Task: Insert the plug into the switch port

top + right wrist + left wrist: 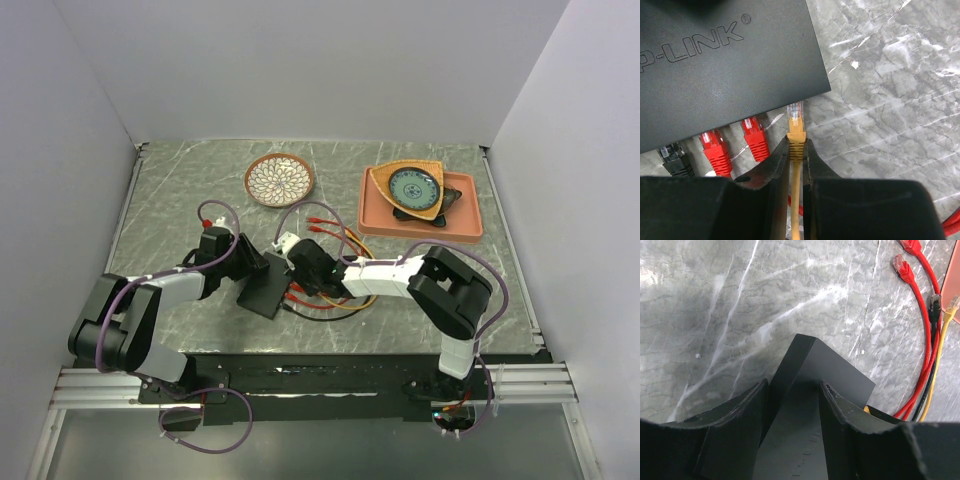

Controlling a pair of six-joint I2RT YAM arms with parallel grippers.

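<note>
The switch (265, 290) is a flat black box at the middle of the marble table; its lid (730, 70) reads P-LINK. My left gripper (240, 265) grips its left end, and in the left wrist view the fingers (793, 385) are shut on the switch body (835, 375), which sits tilted. My right gripper (796, 142) is shut on the yellow plug (795, 131) by its ribbed boot. The plug's clear tip sits right at the switch's port edge, near the right corner. Two red plugs (755, 140) and a black plug (674, 156) sit in ports to its left.
Loose red cables (920, 305) and a yellow cable (942, 340) lie to the right of the switch. A patterned bowl (279, 179) stands at the back. An orange tray (470, 225) with a dish (412, 188) sits at the back right. White walls enclose the table.
</note>
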